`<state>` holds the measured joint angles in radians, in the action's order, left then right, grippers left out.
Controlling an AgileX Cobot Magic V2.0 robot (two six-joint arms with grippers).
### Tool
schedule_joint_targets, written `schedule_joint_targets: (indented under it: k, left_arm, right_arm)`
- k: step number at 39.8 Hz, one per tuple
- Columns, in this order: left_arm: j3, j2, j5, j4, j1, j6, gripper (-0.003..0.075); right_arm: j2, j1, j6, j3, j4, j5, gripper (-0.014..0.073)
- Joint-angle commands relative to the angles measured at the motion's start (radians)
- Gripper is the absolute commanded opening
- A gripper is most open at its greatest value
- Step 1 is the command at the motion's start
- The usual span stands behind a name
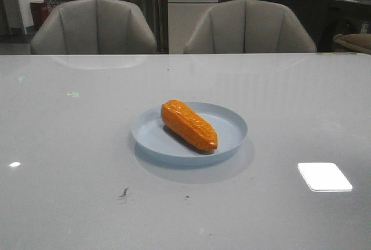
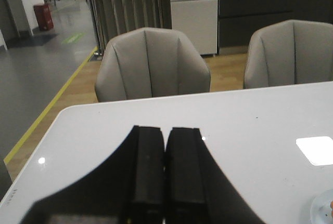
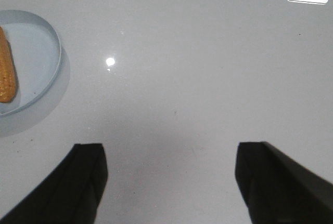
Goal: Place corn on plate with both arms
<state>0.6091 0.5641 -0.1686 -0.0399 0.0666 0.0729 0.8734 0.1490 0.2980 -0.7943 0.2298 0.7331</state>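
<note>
On the counter (image 1: 69,145) in front of me, the corn (image 1: 189,124) lies inside the plate (image 1: 229,123), tapered tip toward 4 o'clock. My left claw (image 2: 165,169) is closed, empty; my right claw (image 3: 169,174) gapes wide, empty. No writing reads legibly.

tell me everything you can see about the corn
The corn is a glossy orange toy cob with bumpy kernel rows, plastic by the look of it. It lies flat on the pale blue plate, set diagonally in the front view, its blunt end toward the back left and its tapered tip toward the front right. It fits within the rim and casts a dark shadow beneath. No gripper touches it. The left wrist view catches only a sliver of it at the picture's edge.
</note>
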Motion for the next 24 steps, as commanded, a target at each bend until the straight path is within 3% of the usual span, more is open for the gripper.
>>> schedule_joint_targets:
  k: [1, 9, 20, 24]
  left_arm:
    - [-0.083, -0.08, 0.169, -0.002, -0.002, -0.008, 0.0094]
    - [-0.302, -0.285, 0.275, -0.002, -0.002, -0.008, 0.0094]
    - [-0.485, -0.596, 0.276, 0.027, -0.002, -0.008, 0.0094]
    - [-0.517, -0.577, 0.306, 0.04, -0.002, -0.008, 0.0094]
  right_arm:
    - [-0.013, 0.005, 0.011, -0.026, 0.014, -0.053, 0.0613]
    - [-0.013, 0.005, 0.011, -0.026, 0.014, -0.053, 0.0613]
    - [-0.013, 0.005, 0.011, -0.026, 0.014, -0.053, 0.0613]
    - [-0.012, 0.005, 0.011, -0.026, 0.014, -0.049, 0.0613]
